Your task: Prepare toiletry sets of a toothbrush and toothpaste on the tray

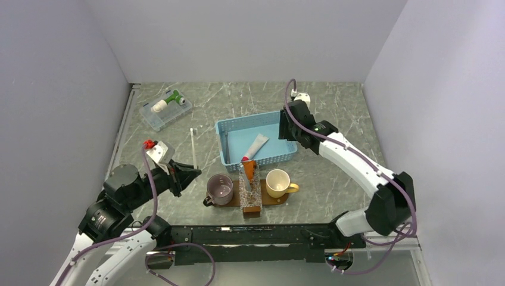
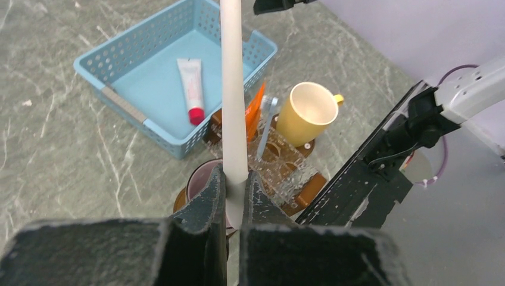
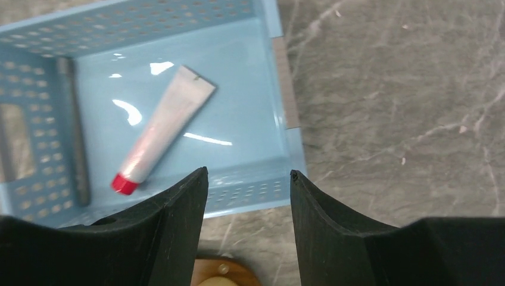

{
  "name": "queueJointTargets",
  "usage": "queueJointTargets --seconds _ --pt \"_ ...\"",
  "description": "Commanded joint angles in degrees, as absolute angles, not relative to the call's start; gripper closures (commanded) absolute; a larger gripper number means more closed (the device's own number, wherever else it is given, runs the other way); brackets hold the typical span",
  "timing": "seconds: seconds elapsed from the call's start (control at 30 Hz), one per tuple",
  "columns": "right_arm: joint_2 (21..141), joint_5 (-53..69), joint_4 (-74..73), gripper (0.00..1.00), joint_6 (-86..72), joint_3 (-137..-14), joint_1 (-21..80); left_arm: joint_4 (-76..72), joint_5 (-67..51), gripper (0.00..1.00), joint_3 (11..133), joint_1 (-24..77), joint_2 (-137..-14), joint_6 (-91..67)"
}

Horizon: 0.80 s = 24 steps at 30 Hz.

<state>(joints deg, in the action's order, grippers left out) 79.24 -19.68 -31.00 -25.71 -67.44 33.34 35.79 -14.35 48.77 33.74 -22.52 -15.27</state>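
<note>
— Grey marbled table (image 1: 333, 119) is carrying everything. The left gripper (image 2: 237, 196) is pinching the toothbrush (image 2: 232, 89) by its handle, left of the tray (image 1: 275, 201).
— Then it should be swinging right over the purple mug (image 1: 220, 189) and tipping upright before letting go.
— The right gripper (image 3: 248, 173) is hanging half-spread and empty above the blue basket (image 3: 36, 36). The orange toothpaste (image 1: 249, 167) is standing in the tray's clear holder (image 1: 250, 189).

On bench (image 1: 333, 173), tray (image 1: 237, 196) at front centre; on tray: left mug (image 1: 219, 189), clear box (image 1: 251, 190) between, right mug (image 1: 279, 182). Behind tray: basket (image 1: 238, 126), tube (image 1: 256, 146) inside.
</note>
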Motion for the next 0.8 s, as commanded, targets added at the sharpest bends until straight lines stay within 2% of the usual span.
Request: queueJointTargets --seconds 0.0,0.57,0.77 --pt "82.8 -21.2 -31.7 0.44 -23.9 -69.9 31.0 36.3 -11.4 1.00 46.8 33.9 -21.0 -13.5" --pt "96.6 -13.7 -28.4 0.45 -24.4 -74.8 23.3 36.6 -13.7 1.00 44.6 33.9 -20.4 -13.5" --pt "99.6 -11.0 -27.8 0.48 -24.1 -76.3 21.4 36.5 -14.0 1.00 44.3 33.9 -20.0 -13.5"
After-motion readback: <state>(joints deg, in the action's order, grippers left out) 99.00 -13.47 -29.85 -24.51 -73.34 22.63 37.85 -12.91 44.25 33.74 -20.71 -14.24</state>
